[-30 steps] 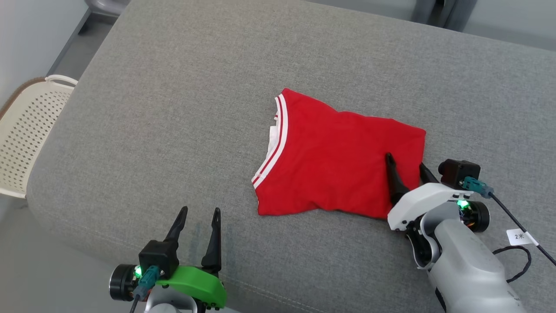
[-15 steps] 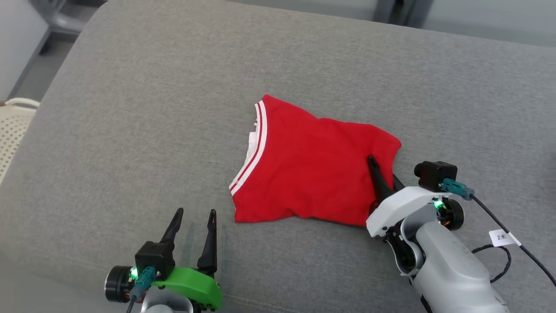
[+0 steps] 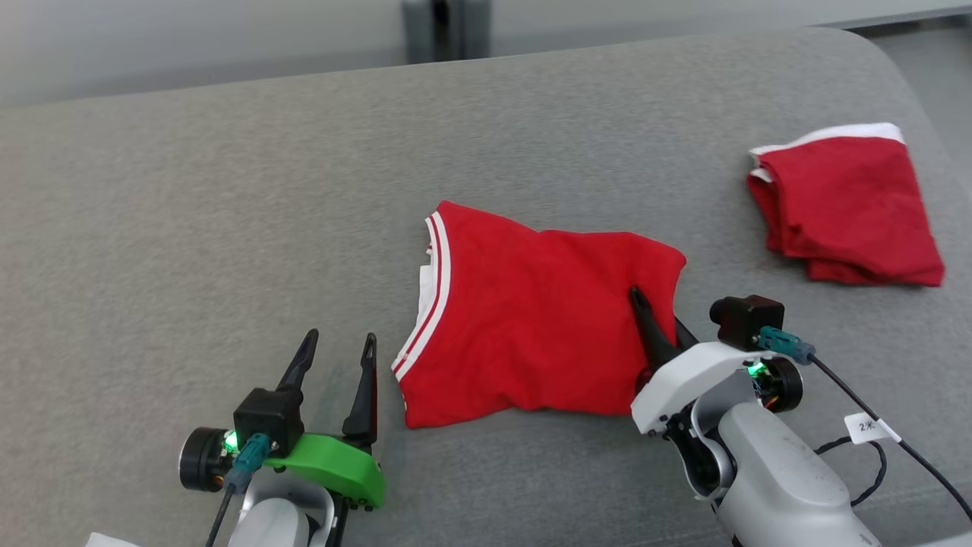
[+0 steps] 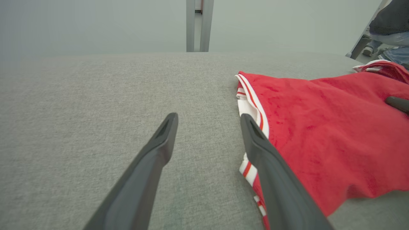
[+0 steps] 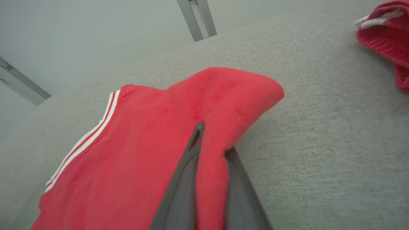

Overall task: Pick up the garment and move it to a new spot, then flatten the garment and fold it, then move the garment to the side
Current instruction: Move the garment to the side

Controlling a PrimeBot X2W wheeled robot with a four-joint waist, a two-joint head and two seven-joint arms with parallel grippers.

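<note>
Right end effector (image 3: 654, 311) clamped on cloth, one finger above, one beneath. Grey fabric surface (image 3: 190, 228) below; at its middle, folded red fabric garment with white-striped trim (image 3: 531, 319), right edge in that grip. Smaller folded red cloth (image 3: 843, 205) well apart, far right. Left end effector (image 3: 341, 336) released, just beside striped trim.

Grey padded surface (image 3: 228, 213), woven fabric cover, rounded corner far right of red garment. Red garment (image 3: 531, 327) lying folded on it, mostly flat. White-striped trim (image 3: 427, 311) along red garment's left edge, white lining showing just beside it. Red garment's right edge bunched into raised fold. Second red cloth (image 3: 843, 205), folded bundle with white edging, lying right of and beyond red garment, well apart.
</note>
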